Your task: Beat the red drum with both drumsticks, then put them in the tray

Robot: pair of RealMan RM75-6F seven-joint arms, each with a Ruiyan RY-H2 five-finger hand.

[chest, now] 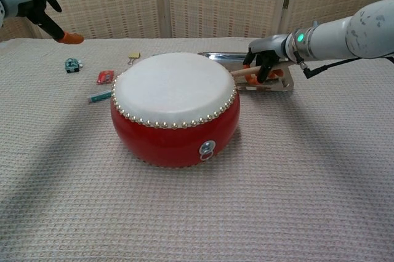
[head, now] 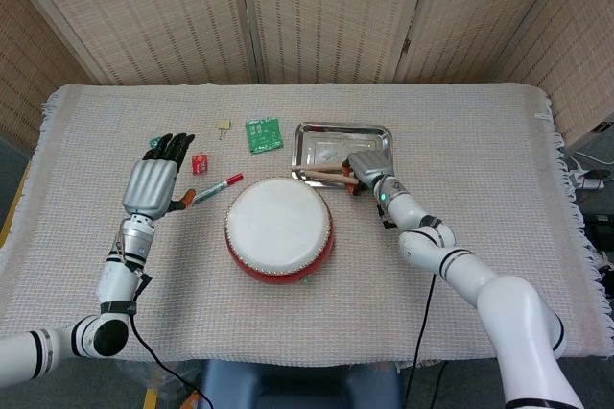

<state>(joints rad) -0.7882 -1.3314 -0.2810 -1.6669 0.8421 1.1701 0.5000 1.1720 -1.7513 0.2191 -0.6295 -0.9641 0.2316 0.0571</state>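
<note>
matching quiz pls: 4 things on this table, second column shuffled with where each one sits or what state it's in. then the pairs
Things:
1. red drum
2. tray
3. green circuit board
4. left hand

Places or states:
A. raised off the table, fingers spread, holding nothing
B. flat on the cloth, just left of the tray in the head view
C. behind the drum, with the drumsticks and the right hand at its front edge
D. nearest the robot, white skin facing up

Pairs: 1-D, 2-C, 3-B, 4-A
</note>
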